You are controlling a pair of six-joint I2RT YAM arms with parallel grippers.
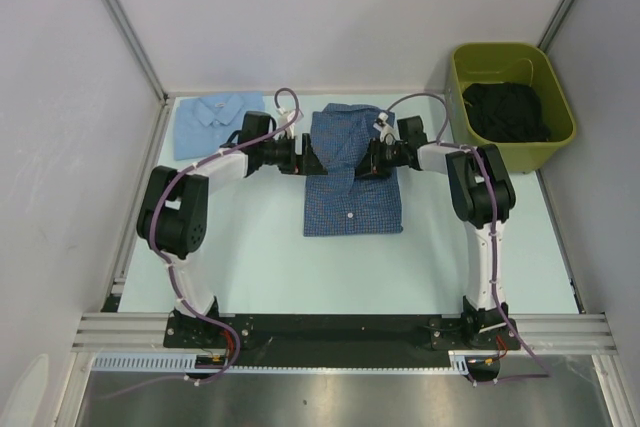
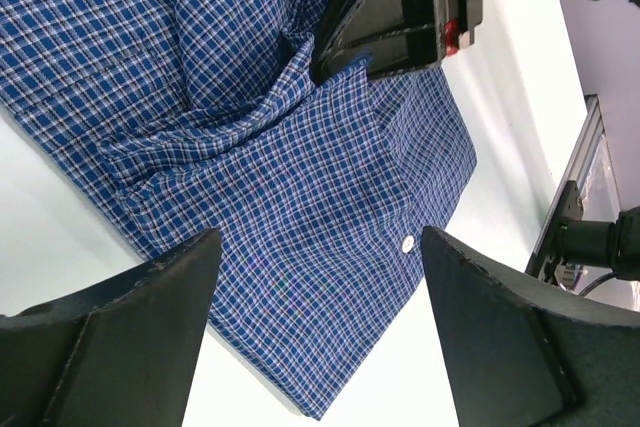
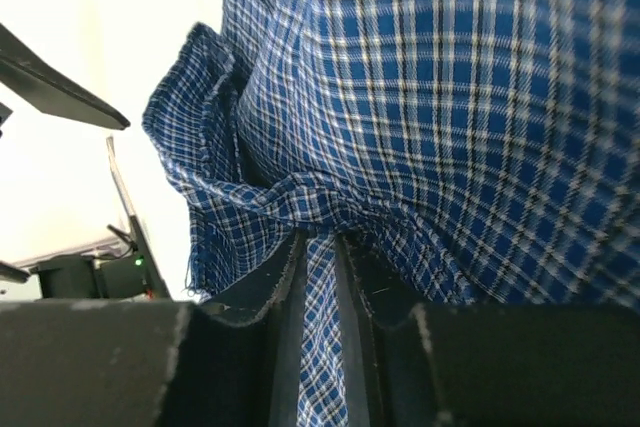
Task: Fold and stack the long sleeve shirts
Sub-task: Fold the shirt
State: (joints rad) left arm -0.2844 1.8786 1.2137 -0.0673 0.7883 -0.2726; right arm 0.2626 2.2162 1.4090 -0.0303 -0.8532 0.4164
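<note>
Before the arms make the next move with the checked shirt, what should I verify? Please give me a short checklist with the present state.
1. Right gripper pinches the checked shirt: ok.
2. Left gripper holds cloth: not ok, open and empty.
3. Checked shirt lies flat: not ok, upper part bunched.
4. Pale blue shirt lies apart, at the far left of the table: ok.
5. Sleeves tucked inside: cannot tell.

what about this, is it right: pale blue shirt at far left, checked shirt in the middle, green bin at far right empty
Not empty: the top view shows dark clothes in the green bin. The pale blue shirt at far left and checked shirt in the middle are right.
</note>
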